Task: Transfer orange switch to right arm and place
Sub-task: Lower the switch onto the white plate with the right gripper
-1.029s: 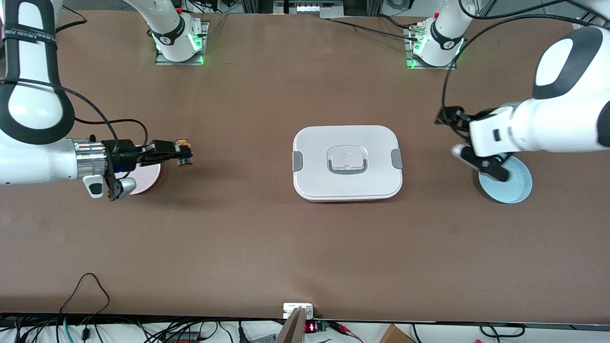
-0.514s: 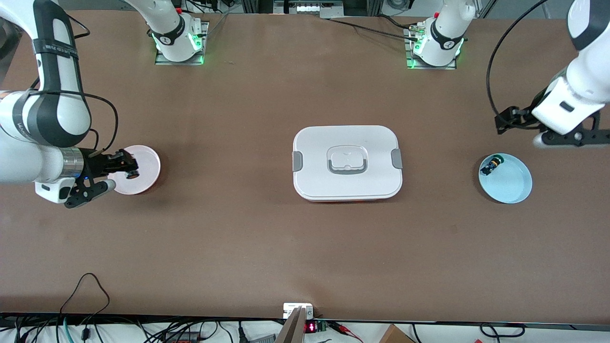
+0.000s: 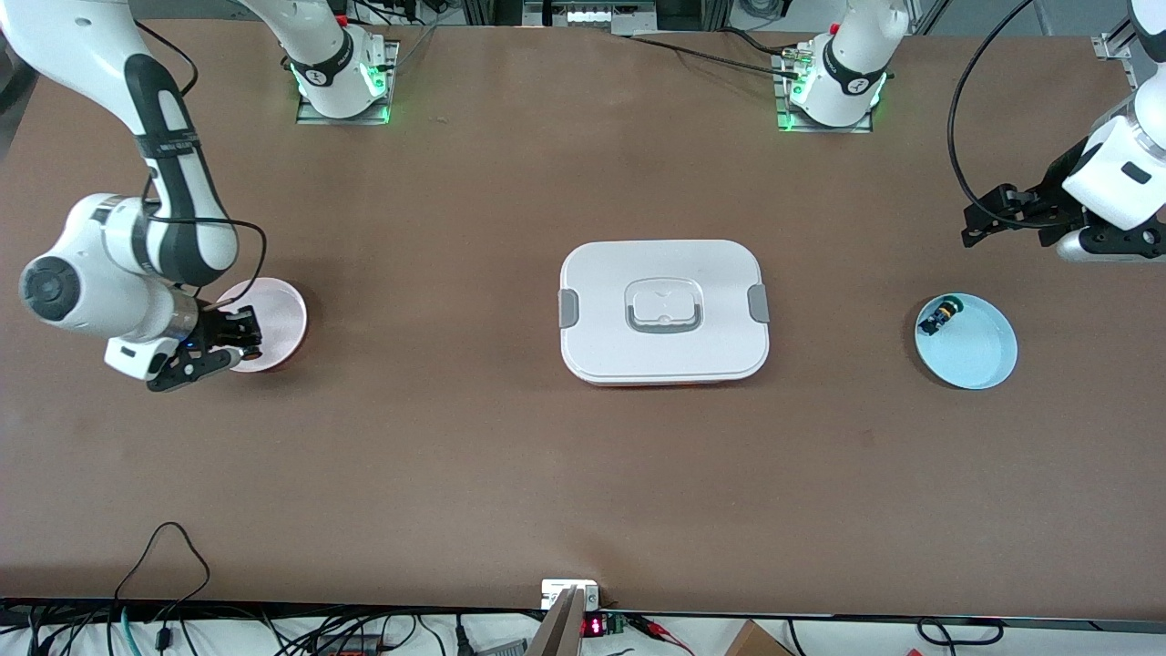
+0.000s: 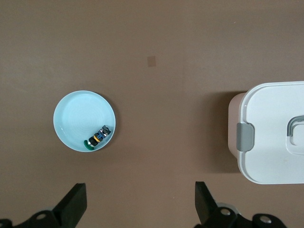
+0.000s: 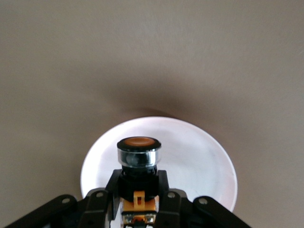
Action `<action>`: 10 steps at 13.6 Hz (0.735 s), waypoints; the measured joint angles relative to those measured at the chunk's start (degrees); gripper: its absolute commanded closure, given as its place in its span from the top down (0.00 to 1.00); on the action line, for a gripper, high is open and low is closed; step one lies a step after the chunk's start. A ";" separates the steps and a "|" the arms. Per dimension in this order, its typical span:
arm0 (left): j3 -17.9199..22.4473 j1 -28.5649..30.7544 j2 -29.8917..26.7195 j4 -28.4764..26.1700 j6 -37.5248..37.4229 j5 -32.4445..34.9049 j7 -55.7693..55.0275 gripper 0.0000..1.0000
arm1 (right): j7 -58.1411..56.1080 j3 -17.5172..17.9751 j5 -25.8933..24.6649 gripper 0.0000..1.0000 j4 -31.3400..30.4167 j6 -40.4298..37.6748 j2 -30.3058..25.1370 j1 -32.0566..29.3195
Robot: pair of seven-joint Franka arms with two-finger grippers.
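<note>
Brown surface (image 3: 510,474) fills my front view, and I work down from it. Next in size is the white lidded box (image 3: 664,311) at the middle, with grey clips at both ends and a handle set into its lid.

My right arm (image 3: 137,246) reaches from its base to the pink plate (image 3: 278,310) at its own end of the surface. My left arm (image 3: 1125,164) waits raised at the other end.

On the wrist view, the pink plate (image 5: 190,156) lies under the right gripper (image 5: 138,190). In the front view the right gripper (image 3: 239,339) is over the plate's left part. Its jaws are clamped on the orange switch (image 5: 139,156), gripping the black body with the round orange cap standing clear of the fingers (image 5: 164,187). From the front I see the orange switch (image 3: 248,338) only as a small dark shape at the jaw tips.

At the left arm's end sits the pale blue plate (image 3: 975,351). The left gripper (image 3: 988,220) is over bare surface near this plate, jaws wide apart with nothing between them; its wrist view shows the two fingers (image 4: 73,204) spread.

Smallest is the green-capped switch (image 3: 938,317), lying on its side in the blue plate against the rim.
</note>
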 measured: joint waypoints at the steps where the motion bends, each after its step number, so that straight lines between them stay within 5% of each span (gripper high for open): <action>1: -0.06 -0.07 0.04 0.03 -0.01 0.22 0.24 1.00 | -0.01 -0.01 0.00 0.00 -2.45 2.66 0.00 -0.29; 6: -0.73 -0.19 0.28 0.03 -1.39 0.30 0.73 1.00 | 0.00 0.05 0.00 0.06 -5.13 5.52 -0.10 -0.64; 10: -0.74 -0.19 0.28 0.03 -1.80 0.30 0.84 1.00 | 0.03 0.04 0.00 0.39 -5.51 6.95 0.53 -0.76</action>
